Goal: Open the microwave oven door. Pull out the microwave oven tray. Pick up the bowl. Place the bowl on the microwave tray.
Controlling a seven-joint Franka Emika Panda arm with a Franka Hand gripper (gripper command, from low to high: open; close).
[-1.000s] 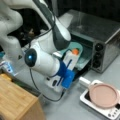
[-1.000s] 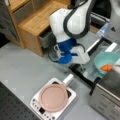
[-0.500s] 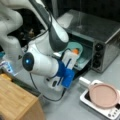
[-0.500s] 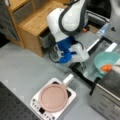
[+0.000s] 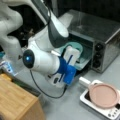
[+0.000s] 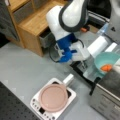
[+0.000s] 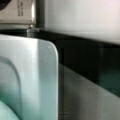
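Note:
The microwave oven (image 5: 100, 32) stands with its door (image 7: 87, 100) folded down and open; in a front view the door's dark frame (image 6: 78, 68) shows below the hand. The pale tray (image 7: 30, 75) is pulled out over the door. The teal bowl (image 6: 107, 62) sits on the tray (image 6: 92, 73) with something orange inside. In a front view the bowl (image 5: 78, 47) is half hidden behind my white hand. My gripper (image 6: 83, 65) hangs just left of the bowl's rim, over the tray's edge. The wrist view shows only a sliver of the bowl (image 7: 3, 111) and no fingers.
A pink round disc (image 5: 103, 96) lies on a white appliance in front of the oven, also seen in a front view (image 6: 53, 97). A wooden cabinet (image 6: 32, 20) stands behind the arm, and a wooden block (image 5: 17, 100) sits at the lower left. A black cable (image 5: 47, 93) hangs in a loop by the hand.
The arm has barely shifted. The bowl stays in the same spot on the tray.

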